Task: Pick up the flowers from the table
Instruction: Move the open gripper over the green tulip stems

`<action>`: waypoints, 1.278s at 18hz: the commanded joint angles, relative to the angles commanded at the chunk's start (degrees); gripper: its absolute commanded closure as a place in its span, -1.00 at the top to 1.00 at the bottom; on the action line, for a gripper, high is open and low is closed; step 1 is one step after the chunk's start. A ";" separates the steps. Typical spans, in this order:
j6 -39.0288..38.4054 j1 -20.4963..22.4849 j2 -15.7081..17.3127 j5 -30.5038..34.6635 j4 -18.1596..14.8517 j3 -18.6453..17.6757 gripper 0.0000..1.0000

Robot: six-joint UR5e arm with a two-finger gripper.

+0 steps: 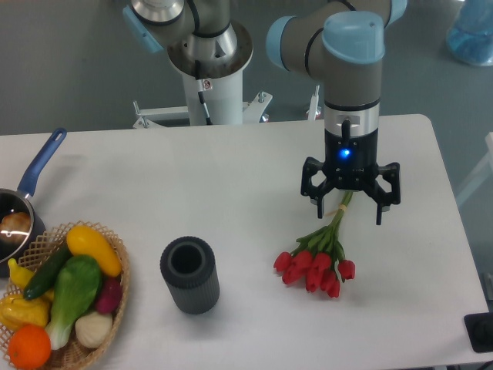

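Observation:
The flowers point(314, 266) lie on the white table point(231, 193), right of centre: a bunch of red tulip buds with green leaves, thin green stems running up and right. My gripper point(350, 213) points down at a slant over the stem end, its two black fingers spread wide apart either side of the stems. I cannot tell if the fingertips touch the table. The gripper is open and holds nothing.
A dark grey ribbed cylinder cup point(189, 274) stands left of the flowers. A wicker basket of vegetables point(65, 304) sits at the front left. A blue-handled pan point(19, 212) is at the left edge. The robot base point(208, 69) stands behind the table.

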 joint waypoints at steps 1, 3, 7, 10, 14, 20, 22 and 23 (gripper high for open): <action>0.09 0.00 0.00 0.61 0.00 -0.09 1.00; 1.05 0.09 0.26 3.42 0.00 -0.17 1.00; 1.41 0.53 1.76 7.54 0.09 -4.91 1.00; 1.49 1.76 1.67 8.00 0.18 -7.55 1.00; 1.84 2.72 1.32 8.96 -0.09 -8.61 1.00; 10.19 3.16 -2.02 12.13 -0.18 -9.40 1.00; 10.02 3.16 -2.20 11.34 0.26 -10.28 1.00; 9.58 3.08 -2.20 10.12 0.79 -9.67 1.00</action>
